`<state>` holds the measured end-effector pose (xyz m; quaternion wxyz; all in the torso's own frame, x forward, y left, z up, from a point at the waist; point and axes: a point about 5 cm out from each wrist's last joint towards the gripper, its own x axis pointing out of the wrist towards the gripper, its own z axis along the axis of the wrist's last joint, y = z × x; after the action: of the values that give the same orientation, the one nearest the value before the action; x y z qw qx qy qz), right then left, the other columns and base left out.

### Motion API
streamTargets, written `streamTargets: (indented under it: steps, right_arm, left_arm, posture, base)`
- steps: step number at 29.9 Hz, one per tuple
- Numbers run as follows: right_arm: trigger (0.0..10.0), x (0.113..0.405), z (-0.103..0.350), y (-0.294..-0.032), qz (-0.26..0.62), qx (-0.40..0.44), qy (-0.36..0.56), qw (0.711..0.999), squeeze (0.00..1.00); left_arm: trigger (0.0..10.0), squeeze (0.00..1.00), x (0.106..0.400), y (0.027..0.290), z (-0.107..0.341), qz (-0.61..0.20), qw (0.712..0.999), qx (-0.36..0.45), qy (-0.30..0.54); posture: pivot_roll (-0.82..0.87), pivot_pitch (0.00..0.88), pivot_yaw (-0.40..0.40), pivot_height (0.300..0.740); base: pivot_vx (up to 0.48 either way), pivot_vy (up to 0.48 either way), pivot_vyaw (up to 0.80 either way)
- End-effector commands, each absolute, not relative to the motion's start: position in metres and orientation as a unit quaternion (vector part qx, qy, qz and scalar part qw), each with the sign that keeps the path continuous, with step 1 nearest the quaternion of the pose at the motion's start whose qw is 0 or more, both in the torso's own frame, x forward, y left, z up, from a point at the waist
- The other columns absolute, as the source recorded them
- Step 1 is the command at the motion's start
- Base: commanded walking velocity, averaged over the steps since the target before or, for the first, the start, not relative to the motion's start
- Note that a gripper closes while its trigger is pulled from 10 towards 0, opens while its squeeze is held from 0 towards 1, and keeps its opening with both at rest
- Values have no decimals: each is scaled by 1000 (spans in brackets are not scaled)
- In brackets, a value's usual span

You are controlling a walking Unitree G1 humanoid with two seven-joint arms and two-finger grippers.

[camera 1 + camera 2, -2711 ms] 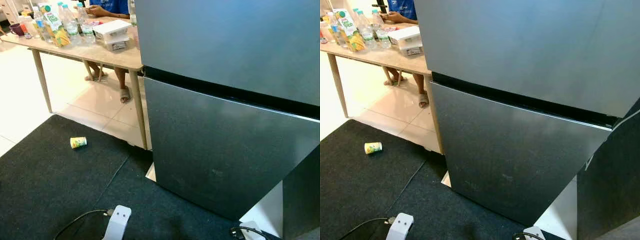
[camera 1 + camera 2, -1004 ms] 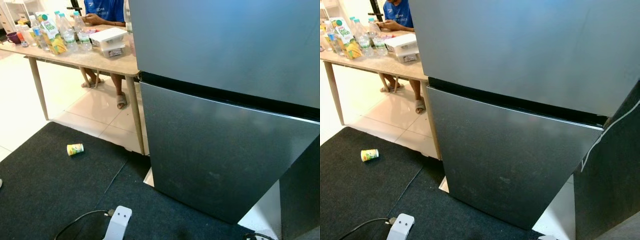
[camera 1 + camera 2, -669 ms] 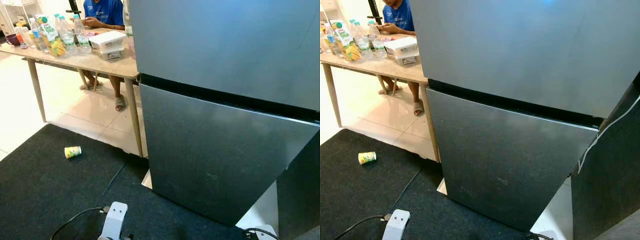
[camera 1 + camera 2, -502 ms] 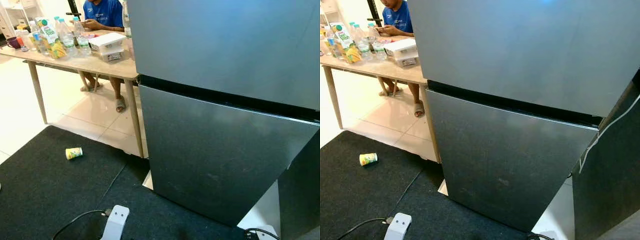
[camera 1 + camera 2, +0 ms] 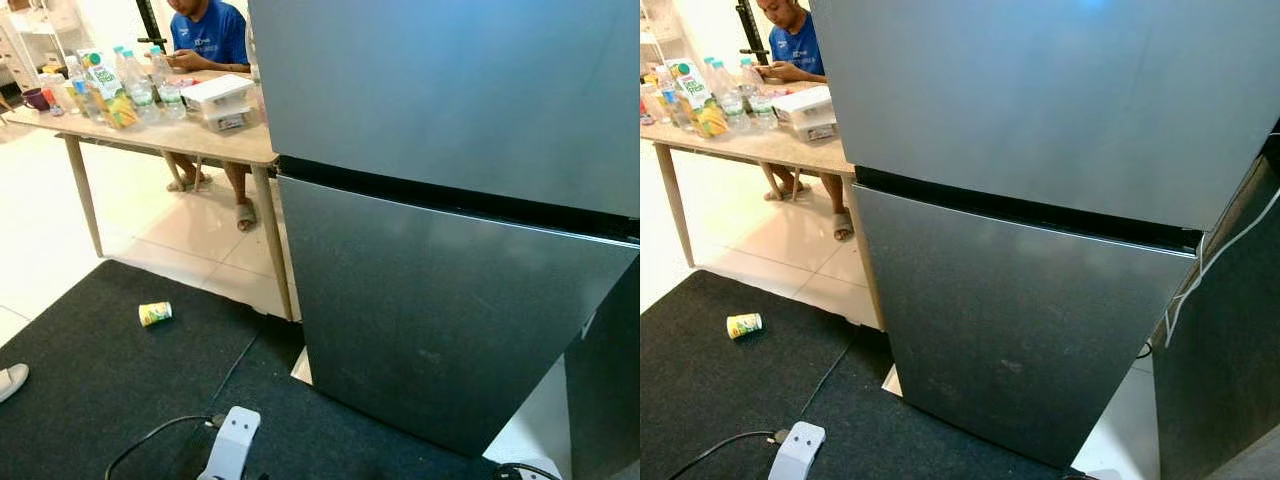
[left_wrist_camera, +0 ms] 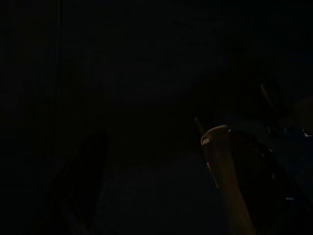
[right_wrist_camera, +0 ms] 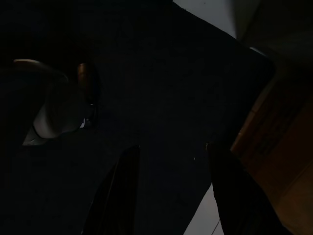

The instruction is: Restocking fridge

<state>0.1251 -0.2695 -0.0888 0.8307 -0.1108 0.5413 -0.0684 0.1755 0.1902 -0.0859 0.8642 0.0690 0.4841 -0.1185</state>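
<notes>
The fridge [image 5: 1040, 200] is parked right in front, both doors shut, with a dark seam between the upper door and the lower door [image 5: 1010, 320]. No handle can be made out on either steel face, so a hold probably has to be taken at a door edge or in that seam. The door is likely heavy and stiff with a magnetic seal, and the steel looks smooth and slippery for black fingers.

The stock is off to the left on the wooden table [image 5: 200, 140], right beside the fridge: water bottles [image 5: 140, 85], a juice carton [image 5: 100, 75] and a stack of white containers [image 5: 222, 100]. Bottles are probably light and a bit squashy, best pinched mid-body. A small can [image 5: 155, 313] lies on the black mat [image 5: 90, 400].

The left gripper [image 6: 161, 196] and right gripper [image 7: 171, 191] hang low in the dark; fingers are seen spread apart, nothing held. A person sits behind the table.
</notes>
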Motion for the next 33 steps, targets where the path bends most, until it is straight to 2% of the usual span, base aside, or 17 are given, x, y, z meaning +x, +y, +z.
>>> streamTargets:
  steps: [1,11,23,33]
  right_arm:
    - [10000,123,-88,-273,-80,-107,541,830,0]
    - [10000,109,-85,-292,-105,-111,550,821,0]
    - [10000,111,-82,-299,-117,-111,549,820,0]
    - [10000,113,-77,-308,-136,-107,541,823,0]
  left_arm:
    - [10000,0,176,199,-85,-118,860,86,489]
    - [10000,0,175,196,-86,-120,860,82,490]
    - [10000,0,177,204,-83,-106,862,81,489]
    - [10000,0,184,196,-82,-107,868,72,480]
  posture:
    - [-177,23,55,740]
    - [-168,28,53,740]
    - [-160,0,38,740]
    - [-166,0,29,740]
  base:
    - [0,0,0]
    - [0,0,0]
    - [0,0,0]
    - [0,0,0]
